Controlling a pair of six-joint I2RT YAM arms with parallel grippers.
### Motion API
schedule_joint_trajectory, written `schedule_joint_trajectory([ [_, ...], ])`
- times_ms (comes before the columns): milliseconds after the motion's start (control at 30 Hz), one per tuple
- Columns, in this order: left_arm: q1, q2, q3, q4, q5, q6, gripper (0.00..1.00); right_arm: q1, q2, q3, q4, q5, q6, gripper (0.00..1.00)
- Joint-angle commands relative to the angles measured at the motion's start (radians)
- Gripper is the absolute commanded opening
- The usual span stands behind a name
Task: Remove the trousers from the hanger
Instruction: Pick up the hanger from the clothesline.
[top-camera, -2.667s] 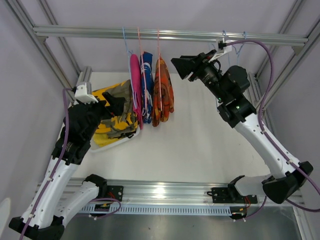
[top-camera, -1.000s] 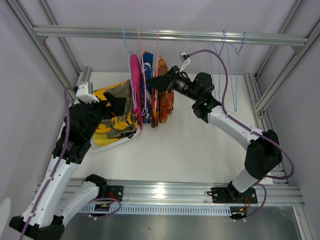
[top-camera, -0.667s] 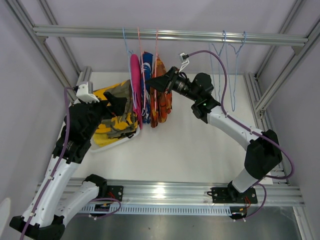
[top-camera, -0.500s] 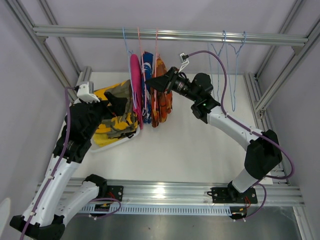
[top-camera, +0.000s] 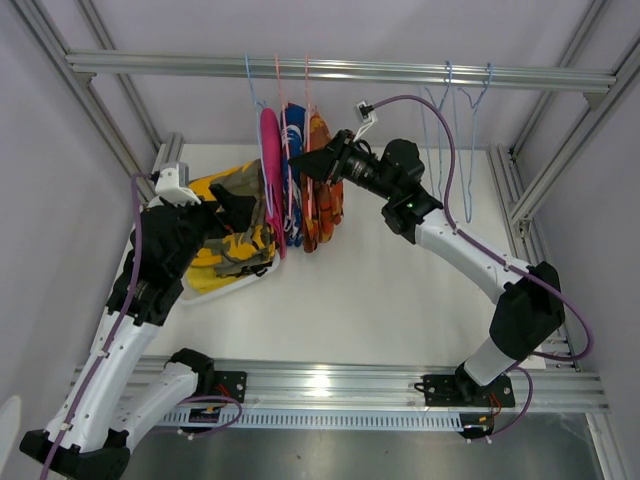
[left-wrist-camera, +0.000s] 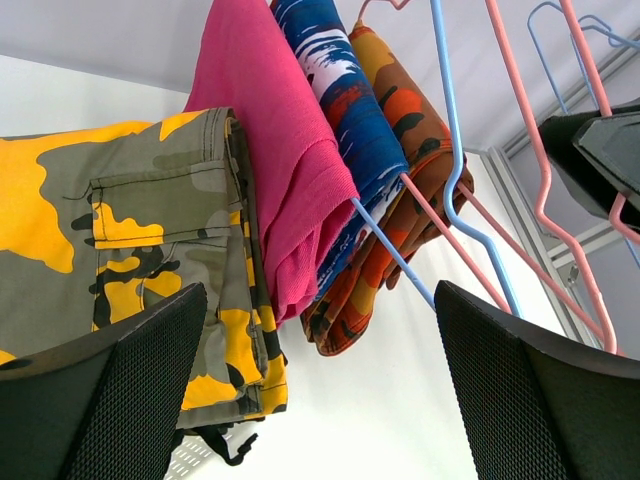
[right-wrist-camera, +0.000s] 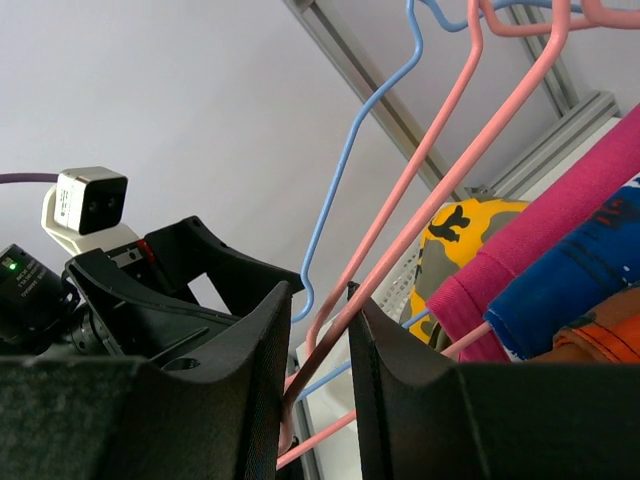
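Observation:
Three pairs of trousers hang on hangers from the rail (top-camera: 400, 72): magenta pink (top-camera: 268, 165), blue-and-white (top-camera: 294, 150) and orange camouflage (top-camera: 325, 200). My right gripper (top-camera: 303, 165) is shut on the pink hanger (right-wrist-camera: 430, 170) of the orange pair; the wire runs slanted between its fingers (right-wrist-camera: 250, 380). The yellow-and-dark camouflage pair (top-camera: 235, 240) lies in a white basket (top-camera: 200, 295). My left gripper (top-camera: 235, 205) hovers open and empty over that basket. In the left wrist view the magenta (left-wrist-camera: 270, 150), blue (left-wrist-camera: 340, 110) and orange (left-wrist-camera: 400, 200) pairs hang to the right of the camouflage pair (left-wrist-camera: 130, 230).
Two empty blue hangers (top-camera: 455, 130) hang at the right end of the rail. A blue hanger (top-camera: 250, 85) and a second pink one (top-camera: 279, 90) carry the other pairs. Frame posts (top-camera: 110, 120) stand at the left and right. The white table (top-camera: 380, 290) lies below.
My right arm swung from the right end of the rail to the hanging trousers and closed on the pink hanger. That hanger's hook slid a little left. The left arm stayed put.

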Motion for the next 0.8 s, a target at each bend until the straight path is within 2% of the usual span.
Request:
schedule_joint_trajectory([
  [0,0.011,0.004,-0.001,0.031,0.023,-0.017,0.99,0.005,-0.098,0.118,0.155,0.028,-0.104,0.0],
  [767,0.011,0.007,0.0,0.031,0.028,-0.017,0.99,0.003,-0.121,0.219,0.129,0.098,-0.157,0.0],
])
